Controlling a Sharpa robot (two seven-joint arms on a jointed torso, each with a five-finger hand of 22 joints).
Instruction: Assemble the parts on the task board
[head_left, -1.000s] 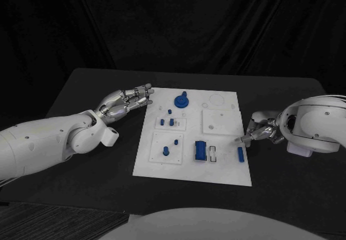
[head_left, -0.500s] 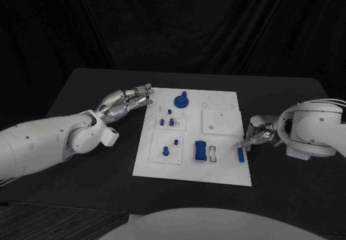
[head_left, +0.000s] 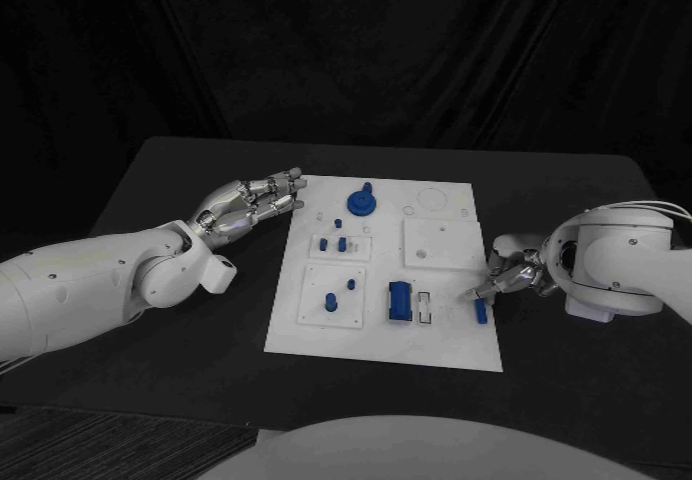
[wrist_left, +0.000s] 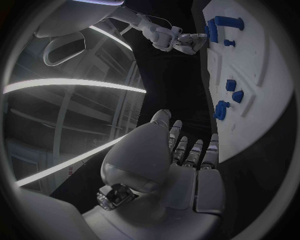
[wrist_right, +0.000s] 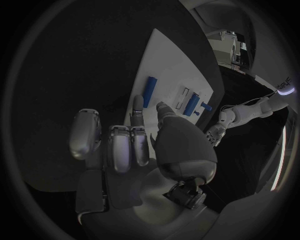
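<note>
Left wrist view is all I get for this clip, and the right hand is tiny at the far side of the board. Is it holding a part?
Observer: No. In the right wrist view the right hand has nothing between its fingers. One fingertip is close to an end of the long blue bar.
Operator: Where does that bar lie?
Observer: In the head view it lies flat on the task board, along its right edge, towards the robot's side.
Operator: And the left hand?
Observer: The left hand holds nothing. Its fingers are apart, and it is beside the board's left edge near the far corner.
</note>
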